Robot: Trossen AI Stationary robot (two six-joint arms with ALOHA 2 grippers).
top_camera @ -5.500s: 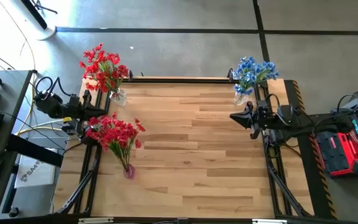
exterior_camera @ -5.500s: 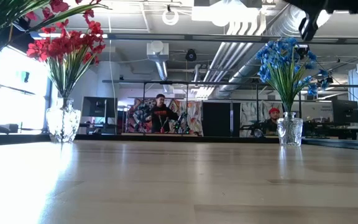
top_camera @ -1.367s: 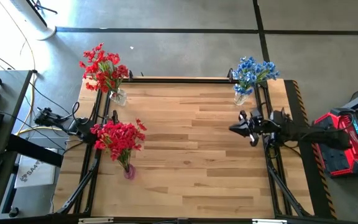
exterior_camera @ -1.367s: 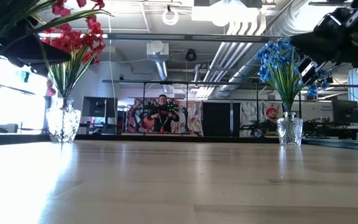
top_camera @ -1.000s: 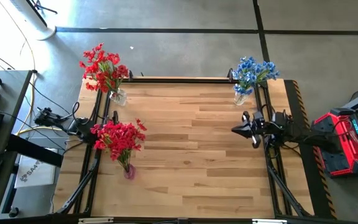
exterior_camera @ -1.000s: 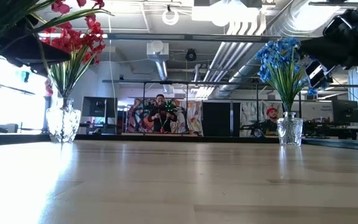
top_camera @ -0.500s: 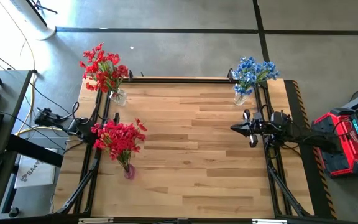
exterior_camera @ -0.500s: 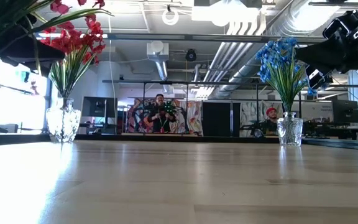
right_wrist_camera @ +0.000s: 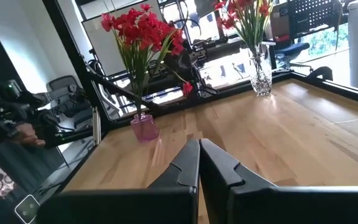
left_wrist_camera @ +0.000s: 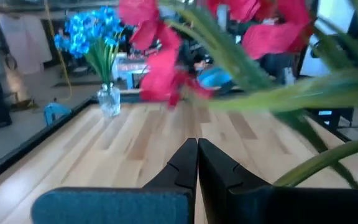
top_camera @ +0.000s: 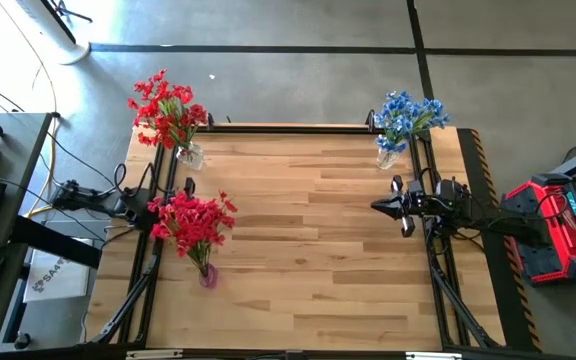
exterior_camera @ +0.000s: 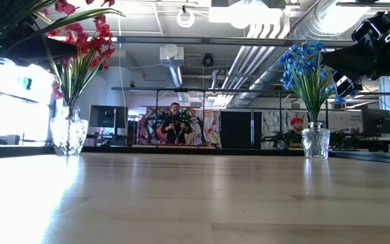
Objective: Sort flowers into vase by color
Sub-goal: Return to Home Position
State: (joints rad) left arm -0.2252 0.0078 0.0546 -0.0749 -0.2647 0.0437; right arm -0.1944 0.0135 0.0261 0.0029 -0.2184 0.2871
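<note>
Left arm's fingers [left_wrist_camera: 197, 146] pressed shut, empty, at the left edge of the light wooden surface [top_camera: 308, 230]. Red flower sprays with green stems [top_camera: 193, 218] in a small violet transparent vase [top_camera: 208, 277] stand just in front of them. Right arm's fingers [right_wrist_camera: 199, 146] closed, empty, over the right edge, pointing across the surface. Light blue flower sprays [top_camera: 406, 113] in a clear glass vase [top_camera: 388, 157] sit near the right fingers, at the far corner. Second red bunch [top_camera: 165, 108] in another clear glass vase [top_camera: 190, 155], far corner on the left fingers' side.
</note>
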